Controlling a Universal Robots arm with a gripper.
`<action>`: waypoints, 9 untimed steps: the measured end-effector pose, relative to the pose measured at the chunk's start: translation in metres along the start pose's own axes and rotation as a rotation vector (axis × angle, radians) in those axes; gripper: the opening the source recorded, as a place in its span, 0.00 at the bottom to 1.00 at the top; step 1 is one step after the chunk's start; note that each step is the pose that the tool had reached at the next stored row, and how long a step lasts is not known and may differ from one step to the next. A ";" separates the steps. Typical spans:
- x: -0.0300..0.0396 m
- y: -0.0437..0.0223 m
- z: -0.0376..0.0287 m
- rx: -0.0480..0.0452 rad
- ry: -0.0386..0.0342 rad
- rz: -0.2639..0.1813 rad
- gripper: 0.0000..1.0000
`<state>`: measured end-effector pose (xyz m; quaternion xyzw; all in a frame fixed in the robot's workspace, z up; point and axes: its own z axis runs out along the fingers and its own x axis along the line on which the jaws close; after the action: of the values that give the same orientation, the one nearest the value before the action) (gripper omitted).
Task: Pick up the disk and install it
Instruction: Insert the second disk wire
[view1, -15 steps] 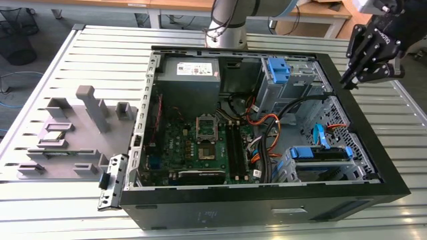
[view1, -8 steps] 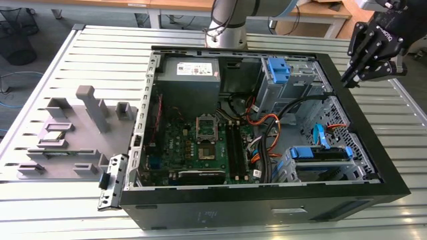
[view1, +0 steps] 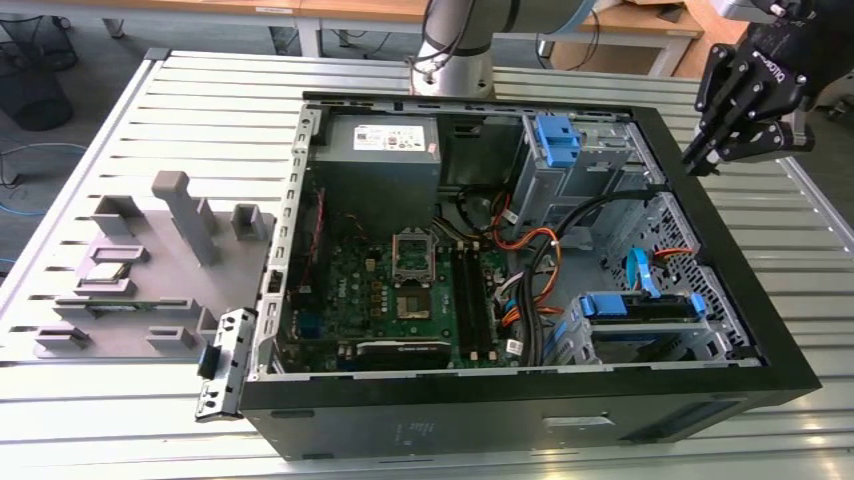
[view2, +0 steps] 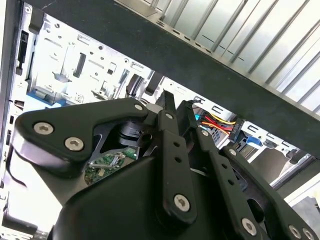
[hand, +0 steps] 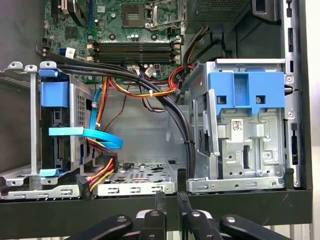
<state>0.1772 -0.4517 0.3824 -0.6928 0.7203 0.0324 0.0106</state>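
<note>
Exterior view: the end effector (view1: 697, 162) hangs above the rim of the open case (view1: 747, 330) on the exterior view's right, holding nothing, its fingertips slightly apart. The disk (view1: 638, 312) seems to be the drive in a blue caddy sitting in the cage at the near corner of the case on that same side. In the first wrist view it (hand: 52, 132) is seen edge-on, so its label is hidden and I cannot be sure it is fully seated. A bare blue bracket (hand: 245, 95) tops the other cage, which looks empty.

The risks, as I judge them:
- The two blue parts look alike, so the bracket could be taken for the disk.
- Cables (hand: 150, 92) and a blue ribbon (hand: 100, 135) run just beside the disk's cage and could be snagged or pulled.
- The end effector is near the case wall, so a low approach could strike the rim.
</note>
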 end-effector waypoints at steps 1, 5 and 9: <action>0.0003 0.0000 -0.0001 0.0000 0.0001 0.000 0.24; 0.0028 -0.0001 -0.0001 0.0000 0.0003 0.000 0.24; 0.0211 -0.0008 -0.0009 0.0000 -0.0001 0.000 0.24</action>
<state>0.1772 -0.4729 0.3820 -0.6928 0.7203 0.0325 0.0106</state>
